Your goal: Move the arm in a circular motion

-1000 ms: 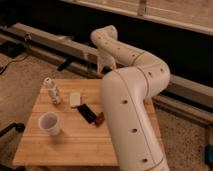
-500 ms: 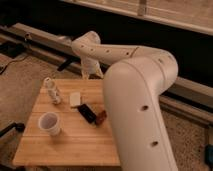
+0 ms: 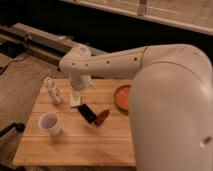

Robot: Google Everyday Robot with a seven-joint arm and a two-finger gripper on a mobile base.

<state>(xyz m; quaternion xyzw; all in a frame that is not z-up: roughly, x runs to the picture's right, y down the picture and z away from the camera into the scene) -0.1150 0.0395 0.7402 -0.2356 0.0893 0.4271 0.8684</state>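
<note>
Arm [image 3: 115,61] reaching over wooden table [image 3: 80,146]; claw [image 3: 77,96] well above it, near white bottle [image 3: 52,91]

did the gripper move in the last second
Yes. The gripper has swung left and toward the camera: from past the far edge of the wooden table to over its top, near the white bottle.

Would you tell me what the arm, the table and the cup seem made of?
The arm looks like glossy white plastic or painted shell, with soft highlights and dark screw holes. The table looks like pale bare wood, showing plank lines. The cup is matte white, perhaps paper or plastic. The arm's hand hangs over the table's far side.
</note>
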